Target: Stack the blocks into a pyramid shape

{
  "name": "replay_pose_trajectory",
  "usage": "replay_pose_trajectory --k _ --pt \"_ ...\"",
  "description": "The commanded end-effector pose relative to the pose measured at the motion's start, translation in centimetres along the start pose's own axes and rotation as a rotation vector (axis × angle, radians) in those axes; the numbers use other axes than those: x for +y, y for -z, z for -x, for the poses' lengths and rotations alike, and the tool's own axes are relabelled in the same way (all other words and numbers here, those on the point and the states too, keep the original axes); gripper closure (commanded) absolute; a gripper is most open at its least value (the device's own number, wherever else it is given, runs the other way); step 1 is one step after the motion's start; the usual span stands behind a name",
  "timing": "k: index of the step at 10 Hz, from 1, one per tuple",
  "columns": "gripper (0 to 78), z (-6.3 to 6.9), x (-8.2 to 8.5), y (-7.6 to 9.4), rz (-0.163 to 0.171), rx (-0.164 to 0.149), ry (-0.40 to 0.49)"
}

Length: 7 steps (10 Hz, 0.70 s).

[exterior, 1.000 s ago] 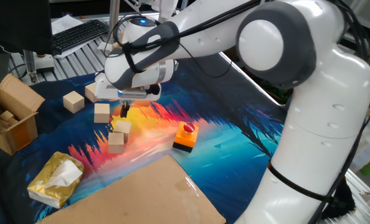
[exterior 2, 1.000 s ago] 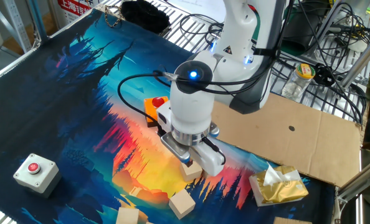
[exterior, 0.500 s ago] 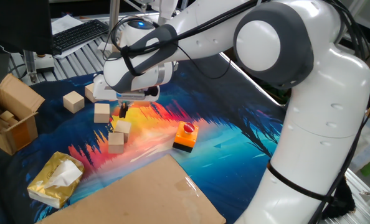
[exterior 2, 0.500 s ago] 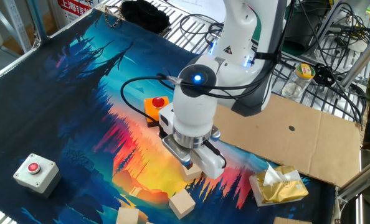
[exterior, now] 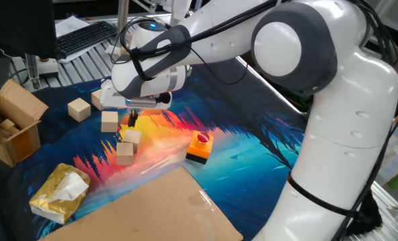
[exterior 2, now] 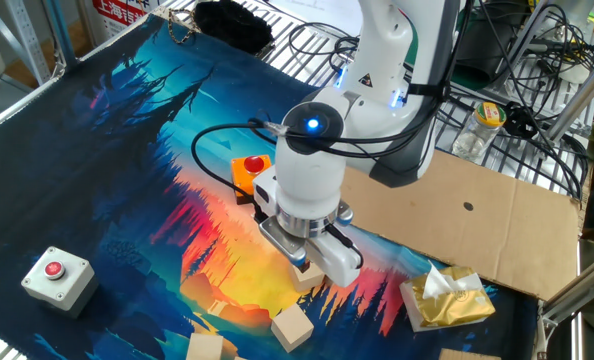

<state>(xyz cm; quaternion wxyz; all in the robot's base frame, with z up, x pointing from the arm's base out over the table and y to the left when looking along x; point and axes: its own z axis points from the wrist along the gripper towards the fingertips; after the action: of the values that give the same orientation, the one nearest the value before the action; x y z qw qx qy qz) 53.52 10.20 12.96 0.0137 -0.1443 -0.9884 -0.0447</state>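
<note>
step: reaching for a block, nothing stacked yet | gripper (exterior: 133, 119) low over block (exterior: 132, 136), jaws shut, no block held | blocks (exterior: 110, 121) loose near the mat (exterior: 252, 161) edge by the cardboard box (exterior: 11, 124) | next: settle squarely, then pinch

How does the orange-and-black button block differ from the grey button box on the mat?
The orange-and-black button block has an orange top over a black base; the grey button box is pale grey all over. The block sits close behind the arm's wrist, partly hidden in that view; the box sits alone near the mat's edge, fully visible. Both carry a red button on top and rest flat on the mat.
</note>
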Motion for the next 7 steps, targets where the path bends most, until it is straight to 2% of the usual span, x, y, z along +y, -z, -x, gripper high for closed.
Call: replay_pose_trajectory --k 1,7 --pt "77.6 0.07 0.03 0.11 -0.011 0.015 -0.032" --pt "77.6 -0.27 -0.07 -0.03 -0.011 0.018 -0.063"
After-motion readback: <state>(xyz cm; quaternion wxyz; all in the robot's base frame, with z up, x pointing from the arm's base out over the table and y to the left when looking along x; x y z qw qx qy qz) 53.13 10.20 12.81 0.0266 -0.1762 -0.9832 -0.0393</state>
